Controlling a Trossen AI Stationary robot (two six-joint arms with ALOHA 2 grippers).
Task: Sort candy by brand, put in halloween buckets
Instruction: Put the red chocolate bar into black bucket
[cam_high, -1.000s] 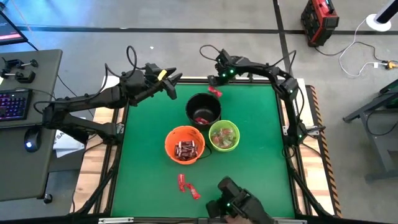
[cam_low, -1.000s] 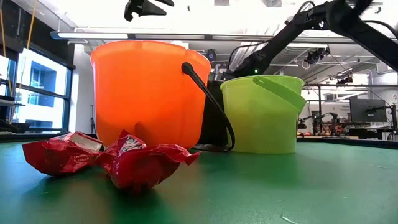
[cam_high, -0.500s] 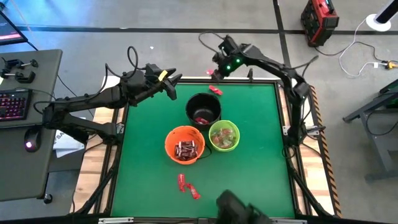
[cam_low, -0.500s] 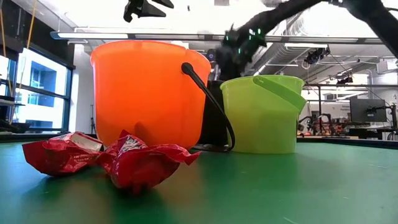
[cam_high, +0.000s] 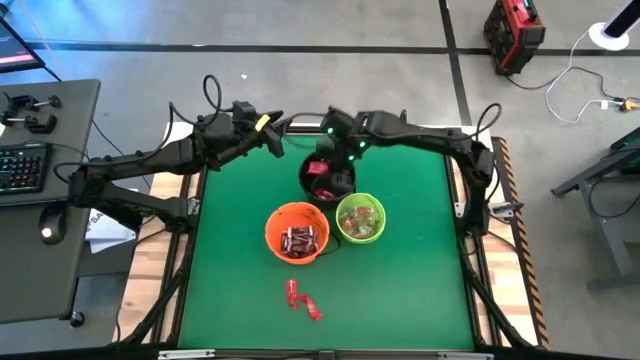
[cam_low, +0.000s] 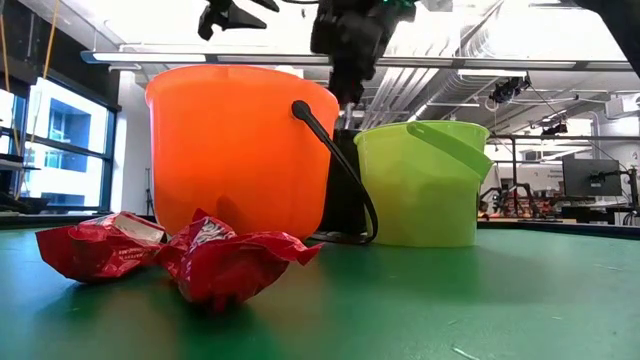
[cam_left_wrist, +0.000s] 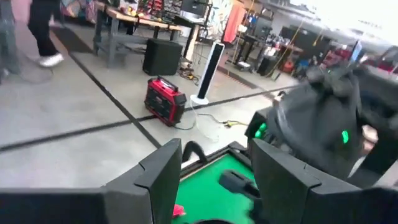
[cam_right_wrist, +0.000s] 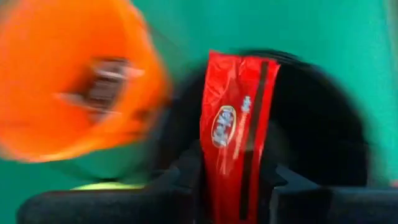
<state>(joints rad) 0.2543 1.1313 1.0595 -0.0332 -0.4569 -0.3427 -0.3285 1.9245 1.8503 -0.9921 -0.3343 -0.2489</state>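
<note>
Three buckets stand close together mid-table: black, orange and lime green, each with candy inside. My right gripper hangs over the black bucket, shut on a red wrapped candy. In the low view it shows high above the buckets. Two red candies lie on the green table near its near edge, and also show in the low view. My left gripper is open in the air at the table's far left corner and touches nothing. My right gripper pinches the red candy between its two fingers, by the wrapper's near end. The fingers come from above. The wrapper sticks out beyond them, lifted clear, over the black bucket's opening.
The right arm stretches along the table's far edge from the far right corner. A desk with a keyboard stands left of the table. Bare green table lies to the right of and in front of the buckets.
My right gripper rose from the table's far edge, where a red candy lay, and swung left and toward the near edge until it hung over the black bucket, carrying a red candy. A dark shape at the table's near edge has gone from view.
</note>
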